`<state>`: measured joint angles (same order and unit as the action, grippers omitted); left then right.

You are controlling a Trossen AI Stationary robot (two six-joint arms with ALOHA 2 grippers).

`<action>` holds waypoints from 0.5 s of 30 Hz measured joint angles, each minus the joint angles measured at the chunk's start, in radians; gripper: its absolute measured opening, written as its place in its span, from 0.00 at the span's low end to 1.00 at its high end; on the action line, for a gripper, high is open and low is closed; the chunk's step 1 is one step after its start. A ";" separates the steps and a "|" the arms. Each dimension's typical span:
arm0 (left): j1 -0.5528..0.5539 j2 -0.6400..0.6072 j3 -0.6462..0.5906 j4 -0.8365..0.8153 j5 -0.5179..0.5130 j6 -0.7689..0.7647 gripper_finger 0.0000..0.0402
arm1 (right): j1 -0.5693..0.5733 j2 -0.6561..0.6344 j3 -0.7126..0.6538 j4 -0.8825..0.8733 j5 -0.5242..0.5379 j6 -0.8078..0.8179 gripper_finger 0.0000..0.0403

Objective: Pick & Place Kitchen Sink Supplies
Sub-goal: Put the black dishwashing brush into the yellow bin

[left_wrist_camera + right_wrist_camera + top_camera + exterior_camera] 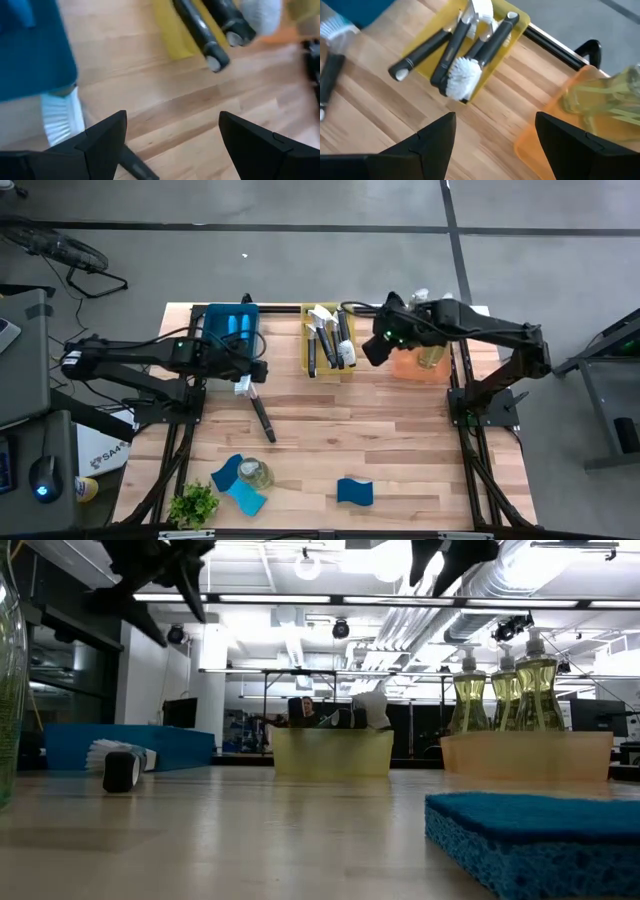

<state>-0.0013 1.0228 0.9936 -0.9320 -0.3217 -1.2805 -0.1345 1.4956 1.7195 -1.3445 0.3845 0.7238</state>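
The left gripper hangs with its jaws spread and empty, just beside the blue bin. Directly under it a loose dish brush lies on the wooden table, its white head by the fingers and its black handle running away toward the table's near edge.

The right gripper is parted too, holding nothing, between the yellow bin of dish brushes and the orange bin of soap bottles.

Well away from both grippers, a blue sponge lies alone; two more sponges lie by what looks like a clear bottle, hard to make out, near a small plant.
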 joint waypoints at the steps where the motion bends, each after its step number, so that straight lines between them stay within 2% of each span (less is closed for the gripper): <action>1: 0.000 0.007 0.000 -0.012 -0.002 -0.027 0.78 | 0.009 0.000 0.000 -0.013 0.004 0.000 0.66; 7: -0.038 0.074 0.000 -0.079 -0.007 -0.159 0.78 | 0.056 0.000 0.000 -0.076 0.046 0.000 0.66; 15: -0.106 0.203 -0.001 -0.073 -0.048 -0.325 0.78 | 0.101 0.000 0.000 -0.119 0.059 -0.024 0.66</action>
<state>-0.1075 1.2258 0.9928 -1.0054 -0.3695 -1.6056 -0.0332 1.4956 1.7195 -1.4631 0.4435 0.6994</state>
